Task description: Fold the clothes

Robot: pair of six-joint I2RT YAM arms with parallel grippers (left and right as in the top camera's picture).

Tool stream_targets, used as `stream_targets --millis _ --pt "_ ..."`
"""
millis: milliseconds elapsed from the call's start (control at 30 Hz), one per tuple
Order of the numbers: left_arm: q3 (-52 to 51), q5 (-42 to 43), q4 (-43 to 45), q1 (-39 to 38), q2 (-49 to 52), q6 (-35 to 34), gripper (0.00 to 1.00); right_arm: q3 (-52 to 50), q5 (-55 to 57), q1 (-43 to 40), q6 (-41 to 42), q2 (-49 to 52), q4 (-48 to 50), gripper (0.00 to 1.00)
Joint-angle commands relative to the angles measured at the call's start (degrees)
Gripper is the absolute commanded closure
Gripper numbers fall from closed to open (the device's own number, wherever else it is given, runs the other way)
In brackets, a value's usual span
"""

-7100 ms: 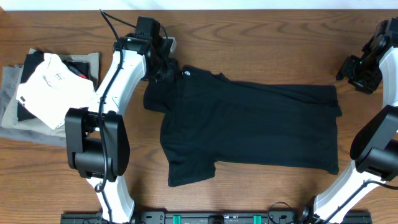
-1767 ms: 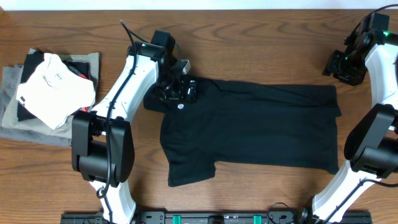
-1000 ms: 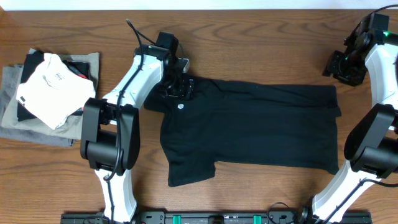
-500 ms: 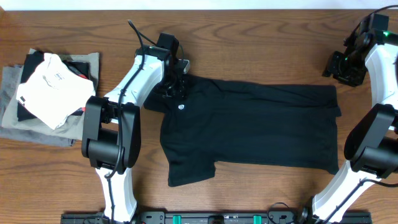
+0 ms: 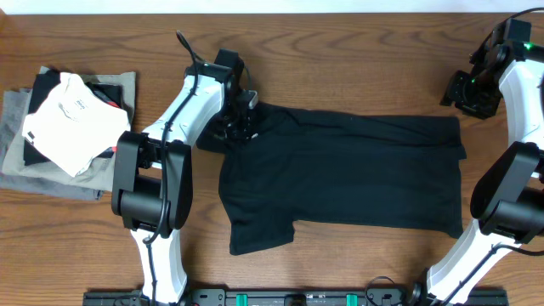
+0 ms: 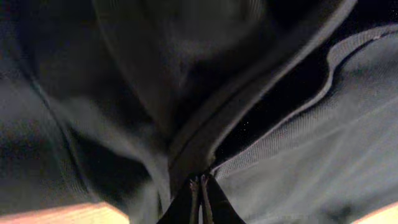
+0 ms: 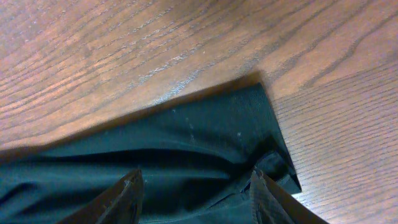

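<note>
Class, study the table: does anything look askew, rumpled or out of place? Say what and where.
At the overhead view's left edge, the white garment lies crooked across the grey-olive garment. The black T-shirt is bunched at its collar, where the left gripper pinches it. Nothing looks spilled or torn.

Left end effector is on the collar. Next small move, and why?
Probably lower the right end effector and close it on the far hem corner of the black T-shirt. Its jaws stand open near that corner, while the left end effector is shut on the collar.
</note>
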Motion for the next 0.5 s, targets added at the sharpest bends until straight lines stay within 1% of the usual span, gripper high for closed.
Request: stream_targets --millis 0,67,133,367,467 --pt "0.0 3.9 -2.1 0.1 -0.9 2.1 0.94 -0.4 0.4 0.2 -0.9 -0.3 -0.1 0.46" --pt "0.0 9.3 -3.3 0.0 -2.1 3.8 0.94 -0.4 0.3 0.2 -0.8 -0.3 -0.1 0.46" --pt "0.0 11.3 -4.4 -0.4 -2.9 4.2 0.94 -0.4 0.3 0.2 -0.8 -0.3 -0.1 0.47" --pt "-0.1 11.1 -10.7 -2.7 -3.1 4.4 0.94 -0.4 0.3 0.2 -0.8 -0.3 -0.8 0.47" --pt "-0.2 10.9 -14.1 -3.5 -3.1 6.0 0.94 -0.4 0.3 0.2 -0.8 -0.3 -0.9 0.47"
